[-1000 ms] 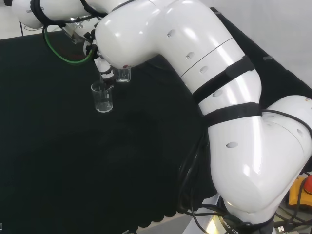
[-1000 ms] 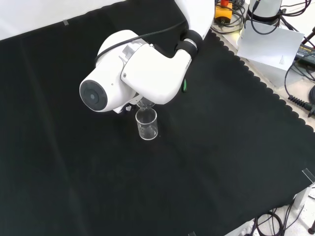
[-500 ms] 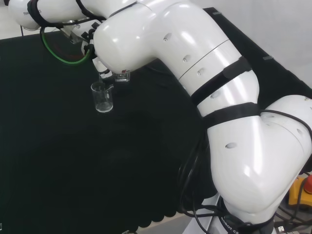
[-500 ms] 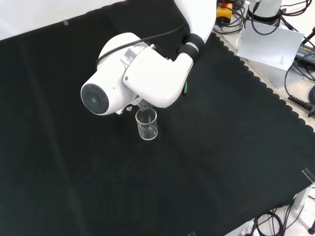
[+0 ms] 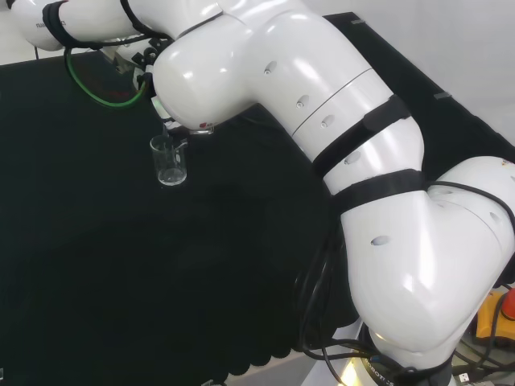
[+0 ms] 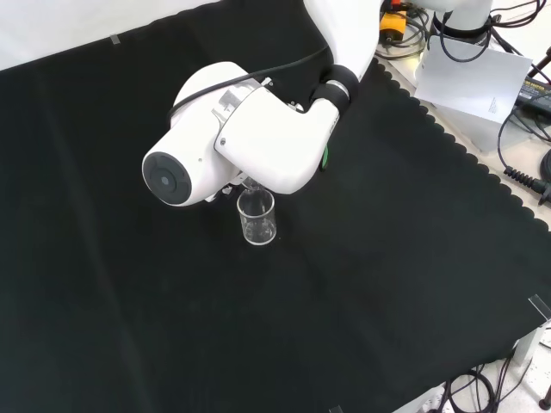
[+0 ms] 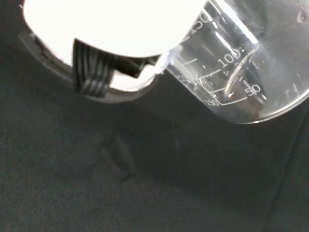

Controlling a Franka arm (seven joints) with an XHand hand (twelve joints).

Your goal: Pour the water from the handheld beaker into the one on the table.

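Table beaker [image 6: 257, 218] stood upright on black cloth [image 6: 387, 258], just below arm's white link [image 6: 258, 146] in front view. Handheld beaker [image 7: 241, 63] tilted, seen beside hand [image 7: 96, 77]; grasp cannot be told. Pour judged underway.

A robotics laboratory is indicated. A bench is draped in black cloth [image 6: 387, 258] with a scalloped edge, and a white robot arm [image 5: 386, 225] is mounted at it. At the far right of the front view, cables [image 6: 525, 181] and a paper sheet [image 6: 473, 82] are seen beside it. A graduated glass beaker [image 6: 257, 217] stands on the cloth.
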